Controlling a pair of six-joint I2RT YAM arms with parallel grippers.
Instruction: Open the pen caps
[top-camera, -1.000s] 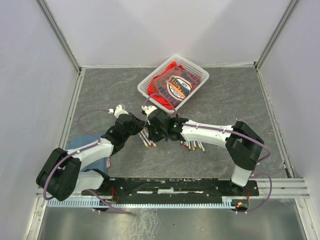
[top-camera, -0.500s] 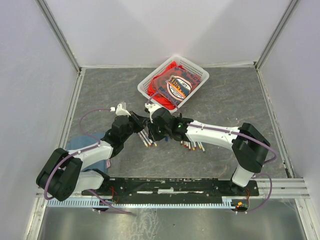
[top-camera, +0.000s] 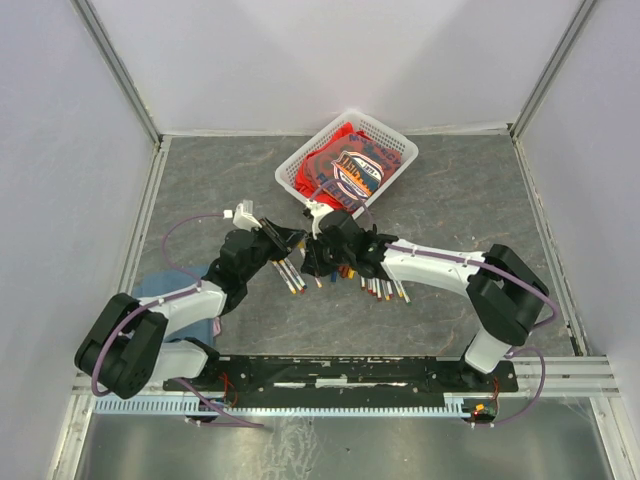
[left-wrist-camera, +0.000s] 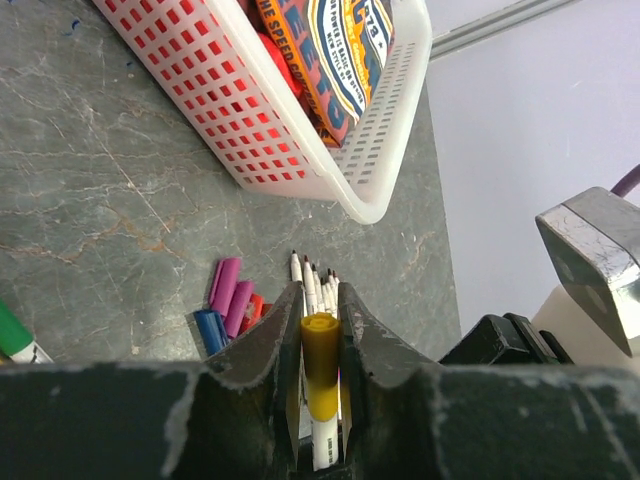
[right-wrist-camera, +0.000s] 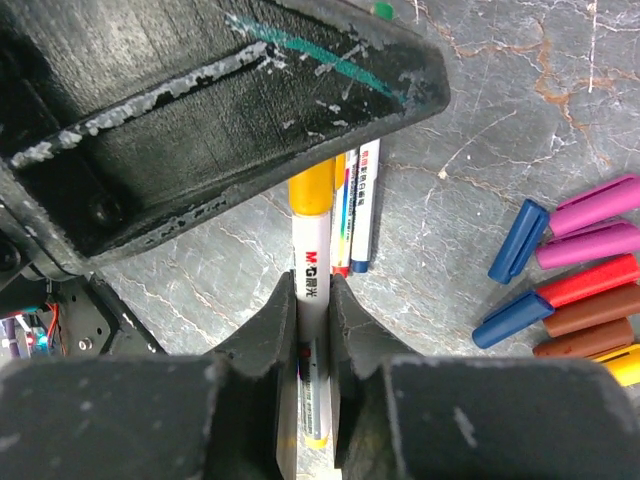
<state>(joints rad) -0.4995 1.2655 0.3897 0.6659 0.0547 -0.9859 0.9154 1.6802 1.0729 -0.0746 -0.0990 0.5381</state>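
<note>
Pen caps (right-wrist-camera: 585, 285) already off their pens are seen lying loose on the grey table (top-camera: 470, 200), in a small cluster of purple, blue, red, brown and yellow, just beside the place where the two grippers meet. One yellow cap (left-wrist-camera: 320, 345) is clamped between the narrowly parted fingers of the left gripper (left-wrist-camera: 318, 320), its round end facing outward past the fingertips. The white pen barrel (right-wrist-camera: 311, 285) of the same pen is pinched by the right gripper (right-wrist-camera: 312, 300), whose jaws are closed down to the barrel's width; printed lettering is shown just ahead of its fingers. Cap and barrel appear to be joined, and the seam is seen clear of the left finger. The pen is held above the table between the two claws. Several uncapped barrels (left-wrist-camera: 312, 278) are laid side by side on the table beyond the left fingertips, and two more pens (right-wrist-camera: 358, 205) are seen lying under the held one. A white basket (left-wrist-camera: 390, 130) holding a red packet (top-camera: 350, 172) is set further back on the table. A green pen end (left-wrist-camera: 12, 335) is glimpsed at the left edge of the left wrist view
</note>
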